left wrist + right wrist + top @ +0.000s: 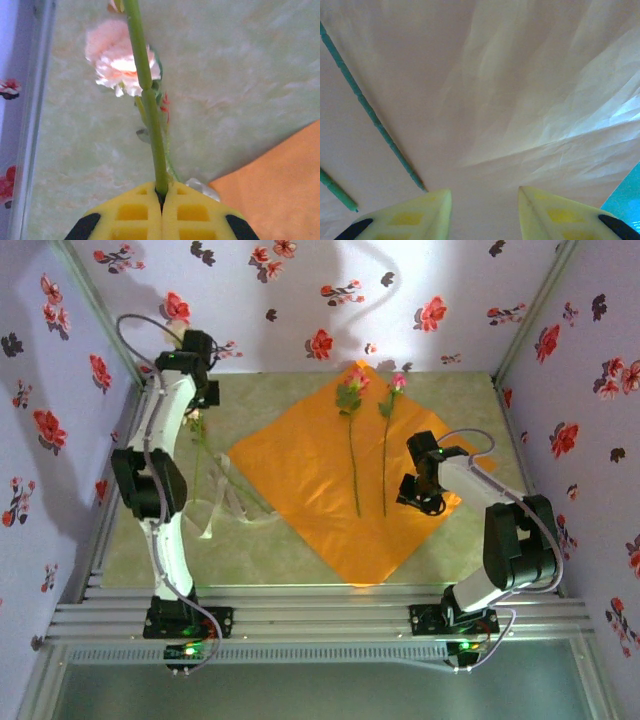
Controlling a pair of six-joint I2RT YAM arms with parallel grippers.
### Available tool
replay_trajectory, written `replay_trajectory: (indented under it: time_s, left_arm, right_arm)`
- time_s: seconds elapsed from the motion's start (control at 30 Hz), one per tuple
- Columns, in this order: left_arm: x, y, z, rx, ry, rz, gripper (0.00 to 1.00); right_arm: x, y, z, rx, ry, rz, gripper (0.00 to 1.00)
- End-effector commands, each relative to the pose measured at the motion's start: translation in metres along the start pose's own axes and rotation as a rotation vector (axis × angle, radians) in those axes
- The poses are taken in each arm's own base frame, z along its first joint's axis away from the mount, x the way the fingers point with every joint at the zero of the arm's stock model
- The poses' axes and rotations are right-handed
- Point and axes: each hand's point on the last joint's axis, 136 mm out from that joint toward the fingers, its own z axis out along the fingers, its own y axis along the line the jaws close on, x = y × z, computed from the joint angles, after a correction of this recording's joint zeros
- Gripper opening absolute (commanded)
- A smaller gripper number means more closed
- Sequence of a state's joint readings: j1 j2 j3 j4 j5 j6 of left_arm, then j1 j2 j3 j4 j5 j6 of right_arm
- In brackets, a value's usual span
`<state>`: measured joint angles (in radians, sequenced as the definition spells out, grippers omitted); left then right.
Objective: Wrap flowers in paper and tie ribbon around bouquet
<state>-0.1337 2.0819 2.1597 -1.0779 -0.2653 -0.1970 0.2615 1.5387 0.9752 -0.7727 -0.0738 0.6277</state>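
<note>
Flowers [352,440] in two lots. Far left: green stem [150,115] pinched in left gripper [161,192], pads shut tight on it w/ no gap. Pale pink bloom [122,62] just behind, over bare counter [240,75]; same flower or not, can't tell. Prob. meant for carrying over to the rest. Ribbon [222,498] loose on counter btw. left arm and paper, out of the way till the tie. Paper [290,465] spread flat as a diamond mid-counter, two flowers side by side on it, heads to far corner: laid for rolling into a cone. Right gripper [485,192] low over paper near its right edge, jaws part open, holding nothing; likely set for folding that side. Left wrist view gives the pinch itself; top view gives overall layout; right wrist view adds paper creases and two stem ends [375,120].
</note>
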Motion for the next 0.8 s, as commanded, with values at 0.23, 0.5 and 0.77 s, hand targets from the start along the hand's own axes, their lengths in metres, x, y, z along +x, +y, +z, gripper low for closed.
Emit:
replay_trajectory:
  time_s: [0.23,0.5,0.77]
  left_arm:
    - [-0.004,-0.258,-0.121,1.09,-0.039,-0.216,0.0]
    - [0.026,-0.425,-0.112,1.356,0.036,-0.219,0.0]
    - [0.061,-0.472,-0.029,1.213,0.101,-0.157,0.0]
  right_arm:
    - [0.002,-0.003,-0.001,0.0,-0.004,-0.001,0.4]
    - [0.002,-0.002,-0.002,-0.025,-0.023,0.02,0.4]
    - [0.006,-0.006,-0.007,-0.032,-0.033,0.031,0.4]
